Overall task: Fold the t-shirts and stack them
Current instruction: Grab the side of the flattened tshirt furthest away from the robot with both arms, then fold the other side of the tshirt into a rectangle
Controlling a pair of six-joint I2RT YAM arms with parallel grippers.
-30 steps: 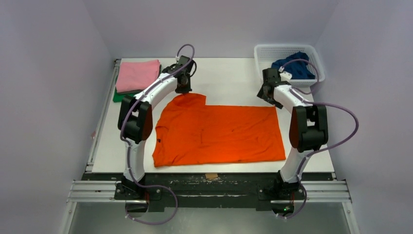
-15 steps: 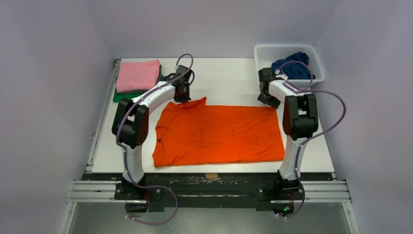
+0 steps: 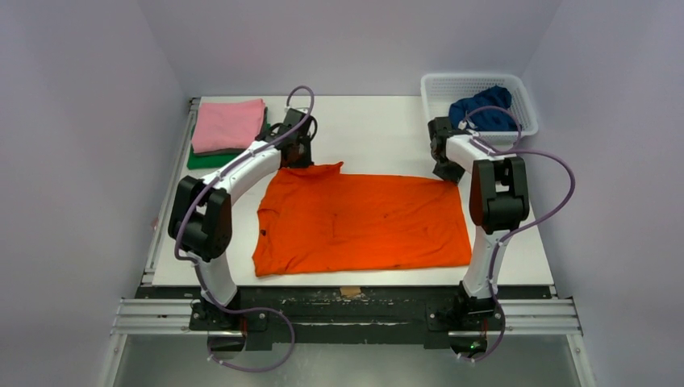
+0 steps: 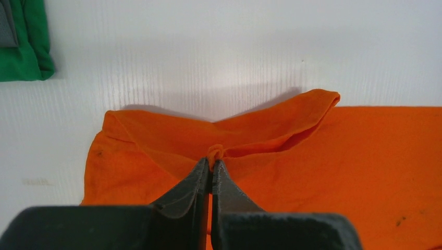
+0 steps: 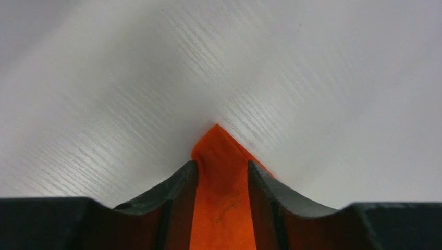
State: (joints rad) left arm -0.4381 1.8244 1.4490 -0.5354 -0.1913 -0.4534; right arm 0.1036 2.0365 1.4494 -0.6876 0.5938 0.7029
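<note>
A bright orange short-sleeved cloth t-shirt (image 3: 363, 222) lies spread flat in the middle of the white table (image 3: 379, 129) in the top view, its collar towards the left of the frame and its hem towards the right.

The left gripper (image 3: 300, 158) sits at the shirt's upper left corner, on the sleeve. In the left wrist view its two dark fingers (image 4: 195, 182) are pressed together at the lower centre of the frame, with a small bunch of orange cloth (image 4: 215, 151) nipped between their tips. The sleeve rises in a shallow ridge above the tips, and one fold runs off to the upper right.

The right gripper (image 3: 446, 172) is at the shirt's upper right corner, by the hem. In the right wrist view its fingers (image 5: 180, 185) stand a narrow gap apart. The pointed corner of the orange shirt (image 5: 219, 172) fills that gap and pokes just past the tips. The cloth there looks flat rather than bunched.

At the upper left of the top view a folded pink t-shirt (image 3: 228, 125) tops a stack, with a folded green t-shirt (image 3: 198, 159) showing beneath it. A sliver of dark grey cloth (image 4: 6, 23) lies on the green at the upper left of the left wrist view. At the upper right, a dark blue t-shirt (image 3: 484, 113) sits crumpled inside a white plastic mesh basket (image 3: 452, 83).
</note>
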